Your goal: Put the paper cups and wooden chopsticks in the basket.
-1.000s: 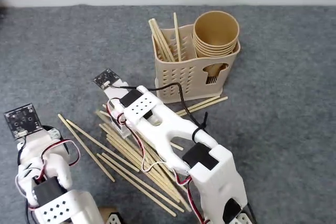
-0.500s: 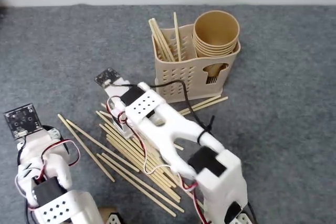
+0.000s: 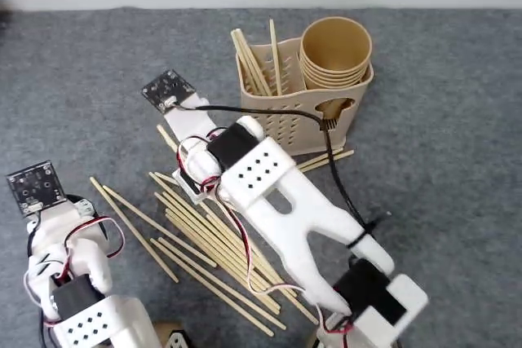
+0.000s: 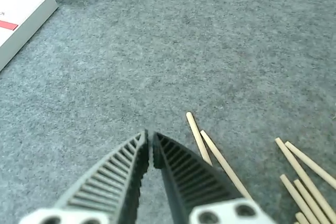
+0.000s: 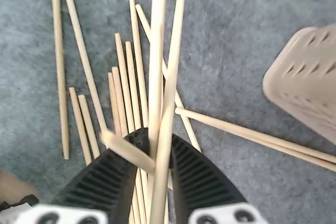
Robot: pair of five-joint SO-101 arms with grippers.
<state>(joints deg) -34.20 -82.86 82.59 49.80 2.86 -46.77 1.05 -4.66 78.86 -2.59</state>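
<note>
The wooden chopsticks (image 3: 194,232) are light, stiff, thin and smooth, so I judge they will roll and pivot easily in a pinch. A hold near the middle of their length should stop them swinging, and a bunch is apt to splay or shed a stick once tilted upright. Most lie loose in a fan on the grey desk (image 3: 440,169) in front of the basket (image 3: 285,124). Two more lie along its foot, and several already stand in its narrower compartment. The paper cups (image 3: 336,45), light and easily crushed, sit nested in the other compartment. The right end effector (image 5: 157,141) is clamped on a small bunch of chopsticks that jut well beyond its fingertips: two long ones and possibly a third lying crosswise against one finger, though the overlap makes the count uncertain. That arm stretches diagonally from the near edge across the pile, its wrist bent down close to the basket's front corner. The left end effector (image 4: 150,139) has its fingers pressed together on nothing. It hangs over bare desk just beside the ends of the outermost loose sticks, its arm folded back at the near left.
</note>
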